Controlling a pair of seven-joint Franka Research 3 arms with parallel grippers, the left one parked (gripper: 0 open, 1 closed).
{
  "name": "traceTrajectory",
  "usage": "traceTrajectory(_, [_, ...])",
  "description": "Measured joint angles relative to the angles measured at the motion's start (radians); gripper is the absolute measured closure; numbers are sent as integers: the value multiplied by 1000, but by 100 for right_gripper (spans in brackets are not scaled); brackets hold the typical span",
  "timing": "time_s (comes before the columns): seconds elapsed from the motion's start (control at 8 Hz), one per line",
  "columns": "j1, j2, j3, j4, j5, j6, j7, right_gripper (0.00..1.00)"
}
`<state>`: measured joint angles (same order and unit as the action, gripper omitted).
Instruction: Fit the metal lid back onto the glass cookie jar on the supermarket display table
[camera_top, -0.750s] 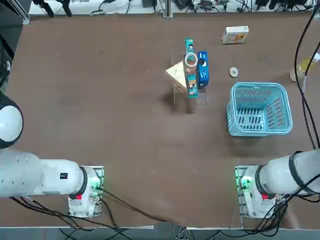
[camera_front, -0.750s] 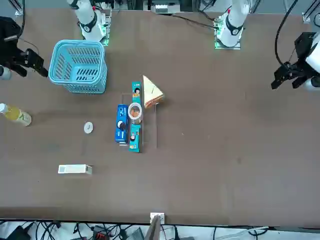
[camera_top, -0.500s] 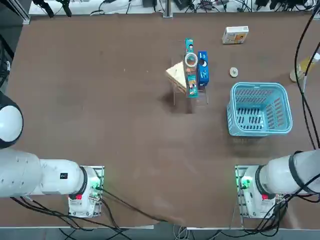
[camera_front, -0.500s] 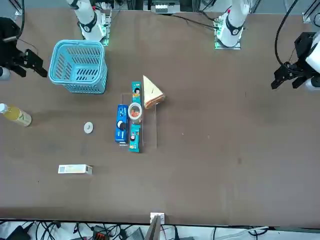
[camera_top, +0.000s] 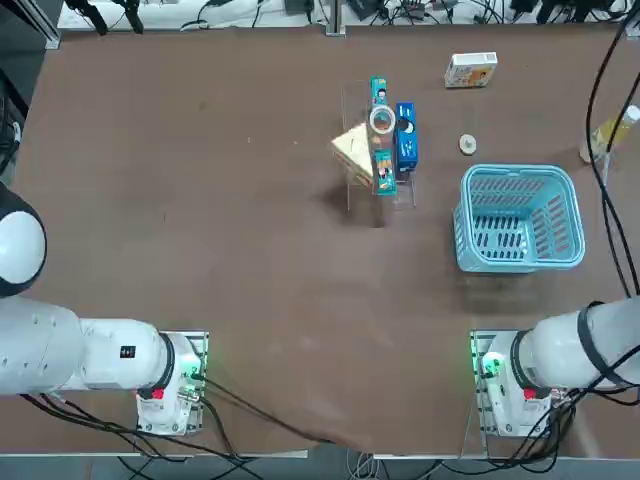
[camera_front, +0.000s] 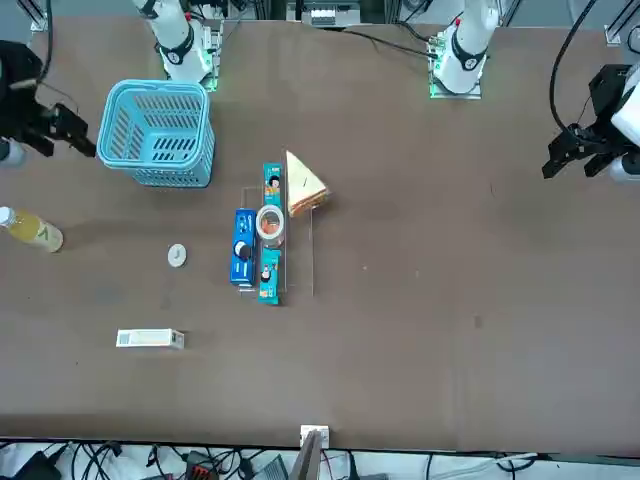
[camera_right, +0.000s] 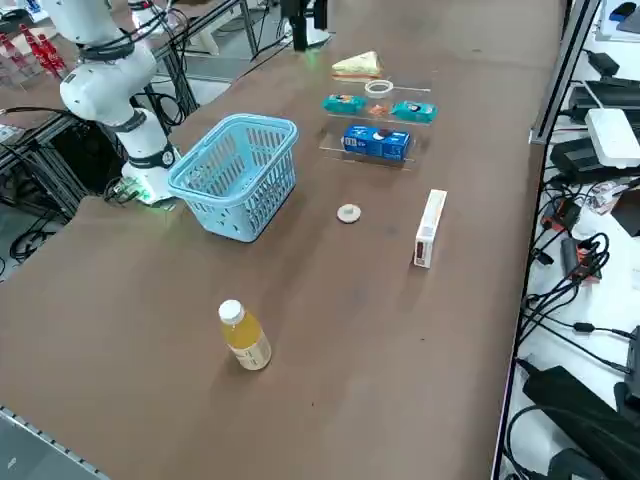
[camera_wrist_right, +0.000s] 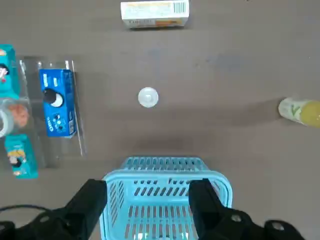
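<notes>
The metal lid (camera_top: 467, 145) (camera_wrist_right: 148, 97) lies flat on the dark-brown display table (camera_top: 200, 200), between the blue basket and the white-and-orange box. The glass cookie jar (camera_top: 382, 120) (camera_front: 270, 224) stands uncovered in the clear rack at mid-table, among snack packets. My right gripper (camera_wrist_right: 149, 200) hangs high over the basket, open, with nothing between its fingers. In the front view the right gripper (camera_front: 62, 138) shows at the left edge. The lid sits a little beyond the basket from it, and the jar is further off to the side.
A blue basket (camera_top: 520, 218) stands right under the gripper. A yellow drink bottle (camera_right: 245, 338) stands near the table's right edge. A white-and-orange box (camera_top: 471, 70) lies at the far side. The rack also holds a blue packet (camera_top: 405, 140), teal packets and a sandwich (camera_top: 352, 150).
The right arm has shifted slightly over the table's right edge. Its gripper stays open, and nothing on the table has moved.
</notes>
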<state>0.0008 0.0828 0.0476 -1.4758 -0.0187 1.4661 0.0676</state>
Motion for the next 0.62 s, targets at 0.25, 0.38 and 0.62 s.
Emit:
traceTrajectory(0.25, [-2,105,-3,-14,0,103,0,0])
traceTrajectory(0.38, [-2,170,-3,-17,0,160,0,0])
traceTrajectory(0.62, [0,285,-3,-22,0,270,0,0])
